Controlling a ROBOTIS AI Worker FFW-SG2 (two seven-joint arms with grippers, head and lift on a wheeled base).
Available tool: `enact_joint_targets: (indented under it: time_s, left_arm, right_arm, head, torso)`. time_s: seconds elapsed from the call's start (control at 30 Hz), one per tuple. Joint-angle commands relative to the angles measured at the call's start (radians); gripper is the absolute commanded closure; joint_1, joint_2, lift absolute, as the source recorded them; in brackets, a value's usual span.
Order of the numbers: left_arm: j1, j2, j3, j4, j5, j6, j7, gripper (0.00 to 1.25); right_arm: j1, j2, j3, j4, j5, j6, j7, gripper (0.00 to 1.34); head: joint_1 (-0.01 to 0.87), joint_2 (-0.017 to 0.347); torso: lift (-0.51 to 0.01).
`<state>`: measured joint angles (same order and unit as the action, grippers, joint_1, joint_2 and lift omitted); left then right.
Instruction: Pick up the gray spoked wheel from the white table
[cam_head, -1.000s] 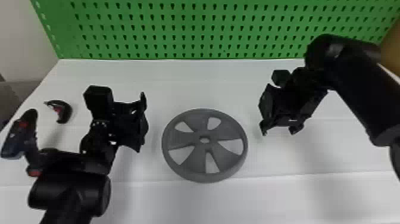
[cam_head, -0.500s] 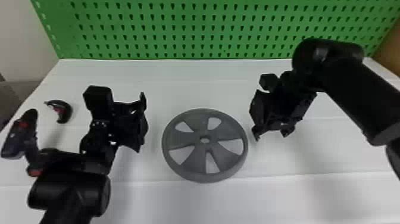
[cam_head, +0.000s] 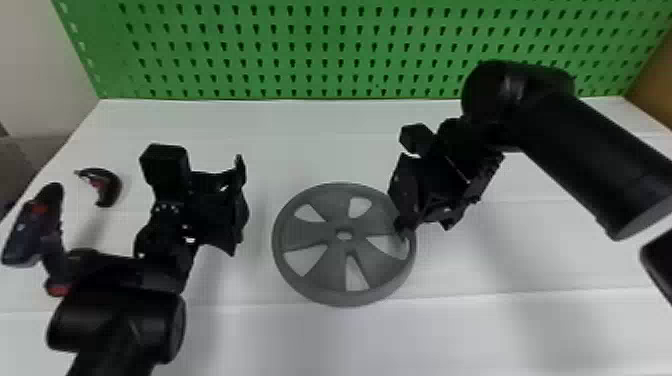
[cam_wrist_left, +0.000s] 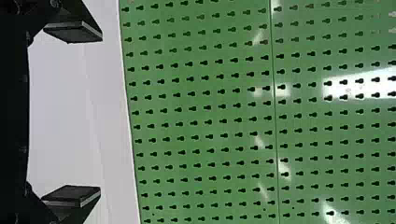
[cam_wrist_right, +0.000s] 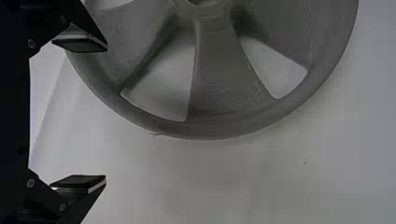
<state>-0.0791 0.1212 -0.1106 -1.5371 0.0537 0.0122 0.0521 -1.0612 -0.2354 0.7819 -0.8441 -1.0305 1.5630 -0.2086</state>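
The gray spoked wheel (cam_head: 345, 197) lies flat on the white table (cam_head: 310, 340), between the two arms. My right gripper (cam_head: 425, 225) stands at the wheel's right side, one finger over its rim in the head view. In the right wrist view, the open right gripper (cam_wrist_right: 79, 114) has one finger overlapping the wheel (cam_wrist_right: 224, 88) and the other beyond its rim, with nothing held. Left of the wheel is my left gripper (cam_head: 240, 205), apart from it; in the left wrist view, the left gripper (cam_wrist_left: 72, 114) is open with nothing between its fingers.
A green pegboard (cam_head: 300, 50) rises along the table's back edge. At the far left, a dark tool with red parts (cam_head: 32, 230) and a small curved dark object (cam_head: 107, 187) are beside the left arm.
My right gripper has moved left and a little toward the front, from beside the wheel to over its right rim. The left arm and the wheel have stayed put.
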Motion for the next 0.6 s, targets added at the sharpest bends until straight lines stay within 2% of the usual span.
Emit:
enact_joint_targets:
  time_s: [0.0,0.33,0.57]
  left_arm:
    - [-0.001,0.000,0.000,0.000,0.000,0.000,0.000,0.13]
    - [-0.002,0.000,-0.001,0.000,0.000,0.000,0.002,0.13]
    - [-0.004,0.000,-0.004,0.000,-0.002,0.000,0.002,0.13]
  right_arm:
    - [-0.002,0.002,0.019,-0.007,-0.025,0.002,0.000,0.28]
    - [-0.002,0.004,0.020,-0.007,-0.028,0.000,0.000,0.28]
    - [-0.010,0.018,0.022,0.042,-0.034,-0.029,0.000,0.28]
  head:
    - [0.765,0.012]
    - [0.765,0.012]
    - [0.765,0.012]
  torso:
    - [-0.091]
    - [-0.091]
    - [-0.091]
